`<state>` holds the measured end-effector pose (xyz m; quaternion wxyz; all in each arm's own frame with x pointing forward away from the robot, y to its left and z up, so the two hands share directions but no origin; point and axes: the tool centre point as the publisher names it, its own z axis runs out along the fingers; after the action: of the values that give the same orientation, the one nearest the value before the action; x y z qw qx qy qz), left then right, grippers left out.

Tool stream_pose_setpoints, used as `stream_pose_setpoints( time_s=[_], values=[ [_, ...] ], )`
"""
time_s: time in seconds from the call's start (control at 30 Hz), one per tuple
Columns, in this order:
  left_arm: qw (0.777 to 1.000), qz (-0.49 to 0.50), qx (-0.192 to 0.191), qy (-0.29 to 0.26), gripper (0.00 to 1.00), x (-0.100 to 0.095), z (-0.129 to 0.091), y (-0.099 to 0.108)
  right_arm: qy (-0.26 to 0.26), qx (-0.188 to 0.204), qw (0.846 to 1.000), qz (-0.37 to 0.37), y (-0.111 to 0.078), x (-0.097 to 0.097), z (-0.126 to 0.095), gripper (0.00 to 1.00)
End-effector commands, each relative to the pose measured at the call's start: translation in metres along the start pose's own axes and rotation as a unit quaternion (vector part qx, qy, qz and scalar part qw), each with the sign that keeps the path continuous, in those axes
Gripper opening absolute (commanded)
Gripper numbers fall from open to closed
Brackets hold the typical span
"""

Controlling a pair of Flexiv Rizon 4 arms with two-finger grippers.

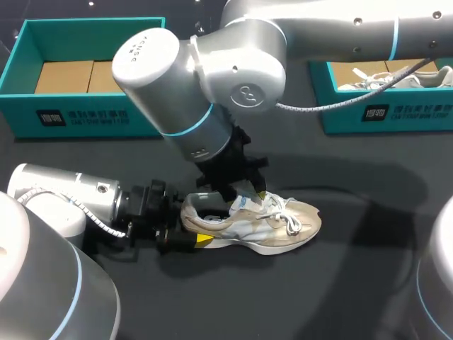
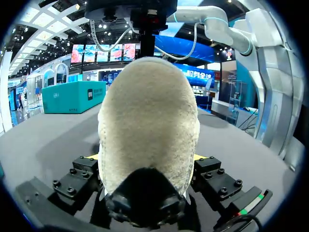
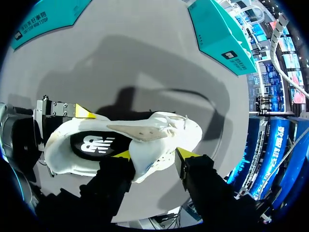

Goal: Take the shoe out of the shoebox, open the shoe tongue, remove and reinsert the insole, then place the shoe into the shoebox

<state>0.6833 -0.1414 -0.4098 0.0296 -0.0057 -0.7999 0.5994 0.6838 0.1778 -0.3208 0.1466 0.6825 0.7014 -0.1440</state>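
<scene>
A beige and white shoe (image 1: 283,227) lies on its sole in the middle of the dark table, toe to the right. My left gripper (image 1: 187,230) comes in low from the left and is shut on the heel, which fills the space between its fingers (image 2: 149,121). From above, my right gripper (image 1: 248,191) is down at the shoe's mouth. Its yellow tips press either side of the white tongue, just beside the beige side wall. The dark insole (image 3: 94,143) shows inside the shoe (image 3: 169,130).
A teal shoebox (image 1: 21,85) with only cardboard inside stands at the back left. Another teal shoebox (image 1: 396,113) at the back right holds a second shoe (image 1: 396,78). My right arm (image 1: 212,78) crosses above the table's middle.
</scene>
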Motion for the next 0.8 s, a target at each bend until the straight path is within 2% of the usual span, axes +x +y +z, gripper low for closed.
stream_pose_setpoints(
  time_s=[0.03, 0.17, 0.8],
  values=[
    [1.0, 0.0, -0.001, -0.001, 0.0, 0.0, 0.001, 0.0, 0.0, -0.002, 0.99, 0.142, -0.003, -0.007, -0.005, 0.48],
    [1.0, 0.0, -0.001, -0.001, 0.0, 0.0, 0.001, 0.0, -0.003, -0.004, 0.99, 0.139, -0.004, -0.006, -0.008, 0.48],
    [1.0, 0.0, -0.001, -0.001, 0.0, 0.0, 0.001, 0.0, 0.014, 0.001, 0.992, 0.125, -0.015, 0.02, -0.002, 0.48]
  ],
)
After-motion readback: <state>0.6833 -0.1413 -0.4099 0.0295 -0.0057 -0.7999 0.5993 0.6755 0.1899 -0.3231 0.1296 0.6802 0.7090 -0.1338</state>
